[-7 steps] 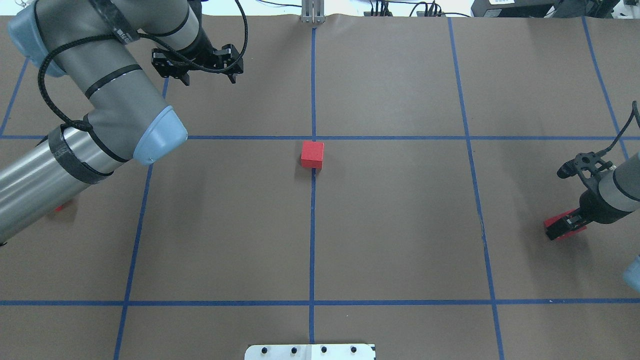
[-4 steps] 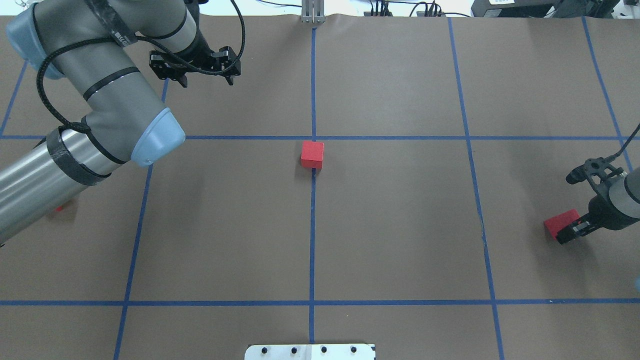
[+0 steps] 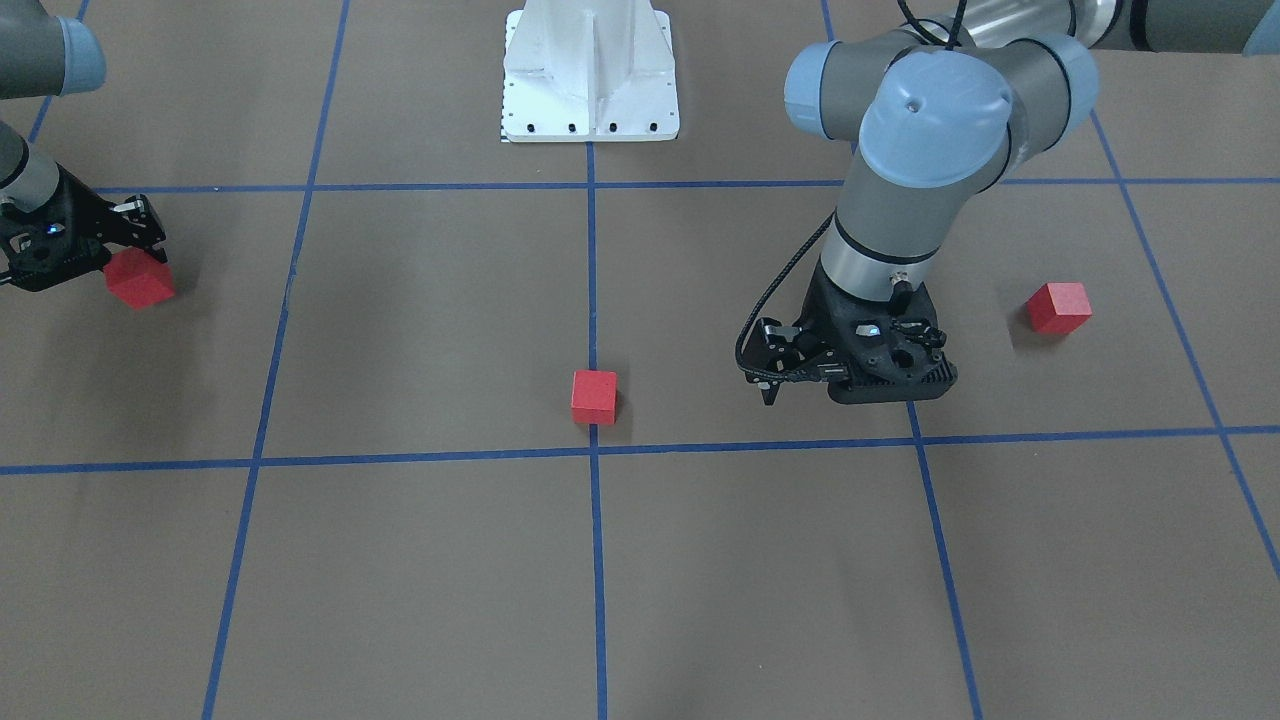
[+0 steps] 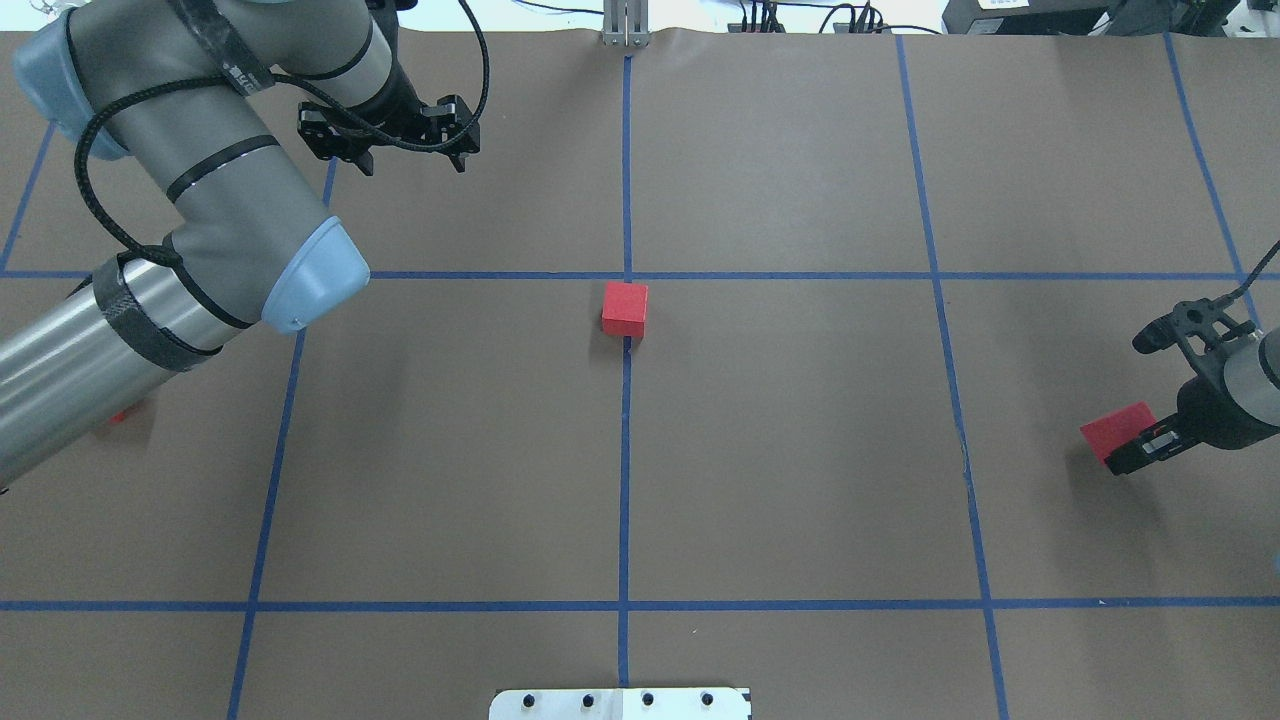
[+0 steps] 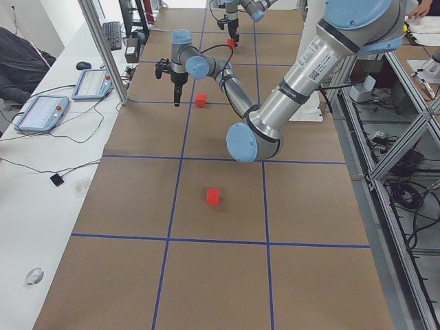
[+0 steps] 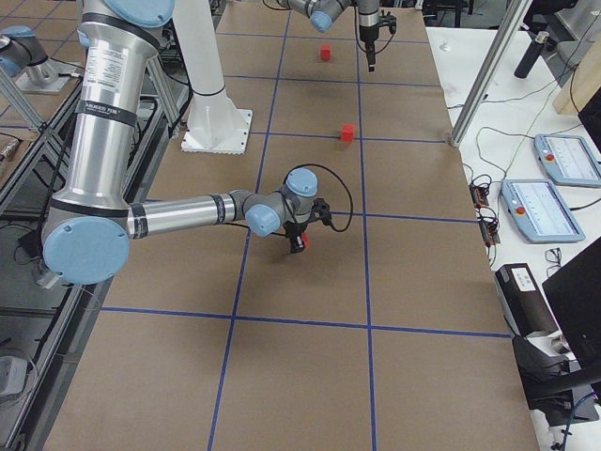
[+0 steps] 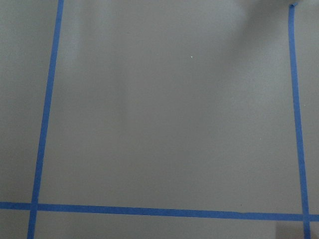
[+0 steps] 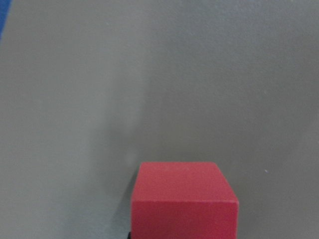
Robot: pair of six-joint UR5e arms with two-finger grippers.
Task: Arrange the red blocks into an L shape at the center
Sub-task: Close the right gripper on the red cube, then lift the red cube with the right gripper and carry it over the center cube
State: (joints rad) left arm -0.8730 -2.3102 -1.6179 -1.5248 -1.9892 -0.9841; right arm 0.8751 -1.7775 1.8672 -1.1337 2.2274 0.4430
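over the last second the right gripper (image 4: 1135,452), a black two-finger tool far out on the table's right, has pulled back toward the edge and risen slightly. the small matte red cube (image 4: 1115,432) at its tips has come up with it, showing more of its top, with a soft shadow under it on the brown paper table cover (image 4: 800,450). the fingers look closed on the cube's sides, but the right wrist view shows only the cube's face, low and centred, so i judge it held rather than see it plainly. the left gripper (image 4: 412,162) has barely shifted; it is spread wide and empty over bare paper, far left. a second red cube (image 4: 625,308) sits on the upright line, just on the robot's side of the blue tape crossing (image 4: 627,275). a third red cube (image 3: 1058,307) lies alone on the left. no cubes touch, so the l is unstarted, and the lifted cube probably travels to the centre next.
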